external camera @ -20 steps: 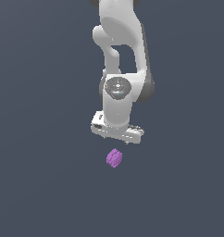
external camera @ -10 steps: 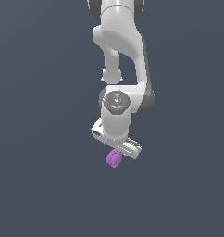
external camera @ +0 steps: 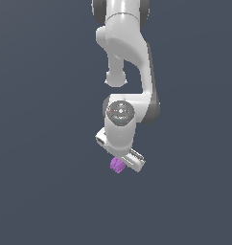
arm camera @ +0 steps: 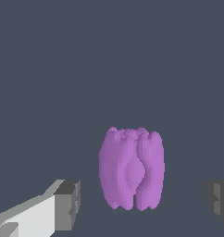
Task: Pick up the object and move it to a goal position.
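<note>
White robot gripper (arm camera: pixel 141 201) with fingers spread apart, purple ridged object (arm camera: pixel 131 169) between the fingertips untouched, at the arm's (external camera: pixel 130 57) six o'clock

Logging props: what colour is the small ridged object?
Bright purple: the ridged lumpy object, clearest in the wrist view.

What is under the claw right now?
The purple ridged object sits below the open claw, between its fingertips, touching neither. In the exterior view the claw hides only a small part of it.
</note>
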Robot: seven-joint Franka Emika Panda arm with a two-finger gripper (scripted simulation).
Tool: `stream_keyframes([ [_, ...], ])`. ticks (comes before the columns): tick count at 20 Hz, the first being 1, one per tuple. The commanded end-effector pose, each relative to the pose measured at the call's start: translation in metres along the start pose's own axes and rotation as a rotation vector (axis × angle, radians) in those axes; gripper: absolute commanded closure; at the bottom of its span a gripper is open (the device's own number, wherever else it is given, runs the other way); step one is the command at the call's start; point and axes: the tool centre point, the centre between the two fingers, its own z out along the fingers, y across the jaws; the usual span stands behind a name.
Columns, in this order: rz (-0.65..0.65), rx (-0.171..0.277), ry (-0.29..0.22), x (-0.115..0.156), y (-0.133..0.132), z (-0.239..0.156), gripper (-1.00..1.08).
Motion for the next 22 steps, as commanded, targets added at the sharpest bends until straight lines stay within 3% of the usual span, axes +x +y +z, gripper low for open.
stream_keyframes([
  [1, 0.011, 0.000, 0.001, 0.001, -0.001, 0.001, -0.92],
  [21, 0.012, 0.000, 0.001, 0.001, -0.001, 0.051, -0.92],
  [22, 0.012, 0.000, 0.001, 0.001, -0.001, 0.051, 1.08],
])
